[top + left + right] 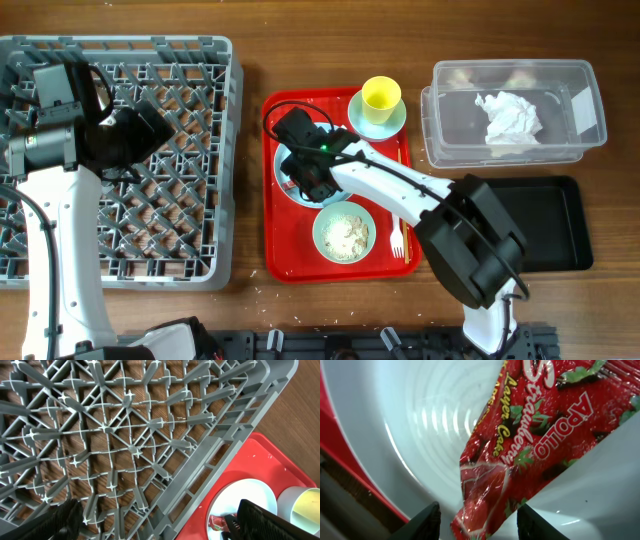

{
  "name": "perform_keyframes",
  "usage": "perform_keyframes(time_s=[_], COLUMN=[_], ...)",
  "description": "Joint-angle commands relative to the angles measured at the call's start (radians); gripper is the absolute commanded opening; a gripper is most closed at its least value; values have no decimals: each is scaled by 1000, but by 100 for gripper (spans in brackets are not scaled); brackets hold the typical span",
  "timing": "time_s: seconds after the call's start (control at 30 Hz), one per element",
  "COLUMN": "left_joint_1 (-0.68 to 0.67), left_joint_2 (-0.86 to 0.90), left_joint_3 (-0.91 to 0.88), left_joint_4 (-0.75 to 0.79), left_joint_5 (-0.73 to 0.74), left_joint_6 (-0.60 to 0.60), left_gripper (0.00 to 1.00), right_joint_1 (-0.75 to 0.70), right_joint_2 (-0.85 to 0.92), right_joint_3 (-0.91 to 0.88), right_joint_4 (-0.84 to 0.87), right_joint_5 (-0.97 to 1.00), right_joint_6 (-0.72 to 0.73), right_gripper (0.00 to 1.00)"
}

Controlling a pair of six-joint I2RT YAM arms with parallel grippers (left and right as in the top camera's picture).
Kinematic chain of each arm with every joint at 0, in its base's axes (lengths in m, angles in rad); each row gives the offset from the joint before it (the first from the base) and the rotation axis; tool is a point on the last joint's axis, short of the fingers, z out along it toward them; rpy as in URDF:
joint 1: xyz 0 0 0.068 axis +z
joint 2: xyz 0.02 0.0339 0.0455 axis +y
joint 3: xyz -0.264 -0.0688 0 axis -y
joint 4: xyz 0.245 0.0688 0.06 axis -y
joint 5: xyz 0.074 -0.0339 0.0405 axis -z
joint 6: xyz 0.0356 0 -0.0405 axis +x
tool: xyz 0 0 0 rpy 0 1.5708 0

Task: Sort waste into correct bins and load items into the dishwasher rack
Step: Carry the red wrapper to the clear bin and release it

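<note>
My right gripper (301, 168) is low over the pale mint-blue plate (420, 425) on the red serving tray (280, 240). Its fingers are open on either side of the red foil wrapper (520, 445), which lies on the plate, and they have not closed on it. My left gripper (150, 128) is open and empty above the grey dishwasher rack (190, 60); in the left wrist view its fingers (160, 527) span the rack's edge (210, 460). The yellow cup (380, 94) stands on its saucer (395, 122). The bowl (343, 232) holds rice scraps. The napkin (510, 117) lies in the clear tub (450, 140).
A white fork (398, 238) and wooden chopsticks (405, 190) lie at the red tray's right side. The black tray (560, 230) sits in front of the clear tub. The left wrist view shows the plate (250, 495), the wrapper (218, 522) and the cup (305, 510).
</note>
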Motion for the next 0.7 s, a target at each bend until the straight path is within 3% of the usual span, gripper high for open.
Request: perform_keyframes(time_s=[0.0,0.03,0.13,0.3,0.43,0.57,0.67], left_joint_1=[5,5,5,5,5,5,5], left_joint_2=[-11,-11,-11,-11,-11,-11,-11], left_joint_3=[15,15,15,15,15,15,15], left_joint_4=[2,2,2,2,2,2,2], left_joint_5=[9,9,8,8,9,9,9], left_joint_6=[-10,-10,-10,-10,-10,-10,-10], left_gripper=[100,100,100,100,100,100,100], right_joint_1=[2,2,1,-43,-180,-449,-645], right_joint_2=[59,69,83,-16,-249,-425,-406], right_joint_3=[-8,-8,-8,89,112,112,92], right_joint_4=[5,5,12,-42,-63,-154,-163], right_joint_5=[55,55,55,-8,-3,145,153], right_joint_6=[15,14,-41,-261,-497,-509,-511], right_gripper=[46,43,6,4,4,4,4])
